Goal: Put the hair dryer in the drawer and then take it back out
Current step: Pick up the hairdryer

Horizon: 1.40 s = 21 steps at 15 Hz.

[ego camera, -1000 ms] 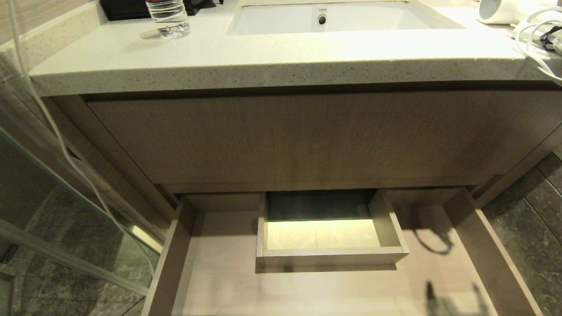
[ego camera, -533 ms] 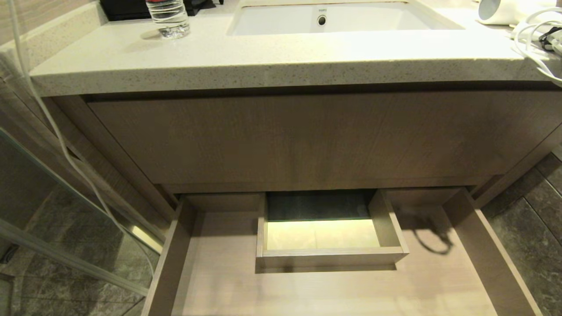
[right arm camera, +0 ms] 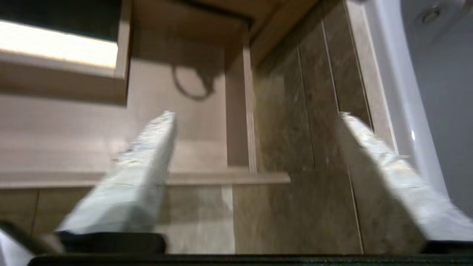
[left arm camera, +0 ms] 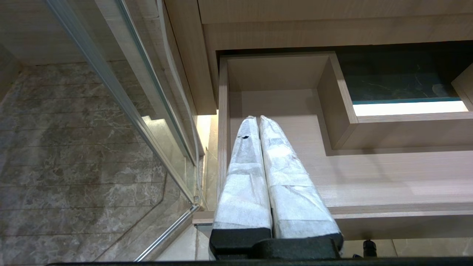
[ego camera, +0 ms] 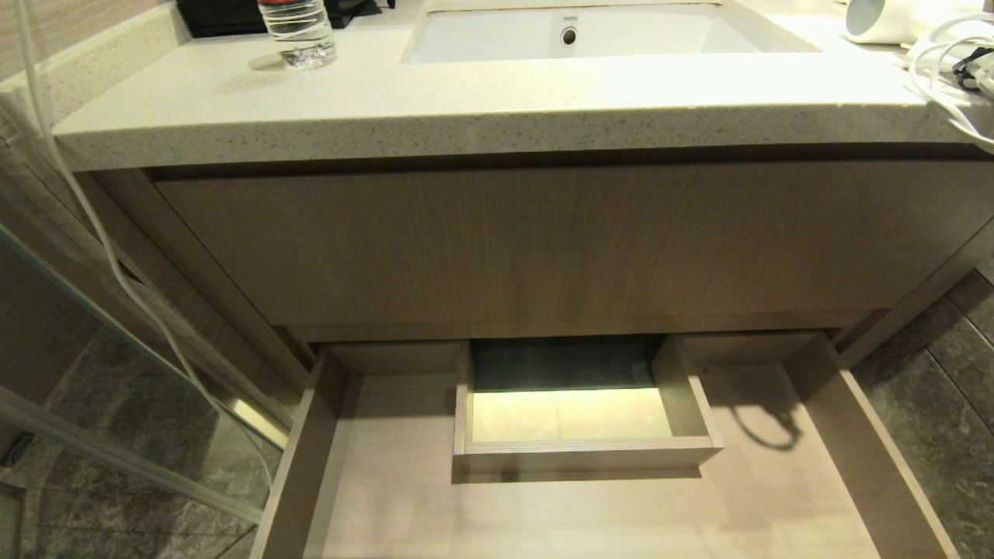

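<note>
The small white hair dryer lies on the countertop at the far right corner, its white cord bundled beside it. Below, the light-wood drawer stands pulled out with nothing lying in it, around a boxed cut-out in its middle. Neither arm shows in the head view. My left gripper is shut on nothing and hovers over the drawer's left end. My right gripper is open and empty, above the right front corner of the drawer and the floor tiles.
A water bottle stands at the back left of the countertop, with a white sink in the middle. A glass shower panel and a hanging cable close off the left side. Dark stone floor lies to the right.
The finger-shaped shadows on the drawer's floor at the front right have gone. The hair dryer, the drawer and the left arm have stayed put.
</note>
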### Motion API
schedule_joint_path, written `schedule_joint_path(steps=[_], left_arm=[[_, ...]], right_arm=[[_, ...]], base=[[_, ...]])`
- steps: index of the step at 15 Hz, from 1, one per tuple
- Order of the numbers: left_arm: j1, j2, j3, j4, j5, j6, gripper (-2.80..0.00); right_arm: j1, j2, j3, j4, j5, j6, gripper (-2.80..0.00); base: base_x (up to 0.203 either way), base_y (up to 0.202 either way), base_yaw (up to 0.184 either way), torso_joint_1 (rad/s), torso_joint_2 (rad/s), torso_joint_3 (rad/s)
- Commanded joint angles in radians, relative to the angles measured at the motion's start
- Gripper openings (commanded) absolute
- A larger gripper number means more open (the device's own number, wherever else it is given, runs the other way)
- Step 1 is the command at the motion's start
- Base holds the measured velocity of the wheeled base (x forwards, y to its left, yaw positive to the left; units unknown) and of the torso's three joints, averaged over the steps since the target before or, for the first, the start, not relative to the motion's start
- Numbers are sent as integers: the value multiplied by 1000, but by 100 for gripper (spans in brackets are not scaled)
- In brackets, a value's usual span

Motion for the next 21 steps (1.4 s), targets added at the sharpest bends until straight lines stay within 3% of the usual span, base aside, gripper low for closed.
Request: schedule_joint_path(steps=[1,4,11,17,21], left_arm=[[0,0,0,1,0,0,-280],[0,0,0,0,0,0,-280],[0,0,0,0,0,0,-280],[0,0,0,0,0,0,-280],[0,0,0,0,0,0,-280]], right_arm=[[10,-81,49,29,16,0,-280],[10,-85,102,-16,39,7,-280],[18,-138,348,-318,97,114,-280],[25,-183,363,-281,210,276,-280],[27,-223,375,-297,253,257,-280]], base=[[0,0,0,0,0,0],[0,0,0,0,0,0],[0,0,0,0,0,0],[0,0,0,0,0,0],[0,0,0,0,0,0]])
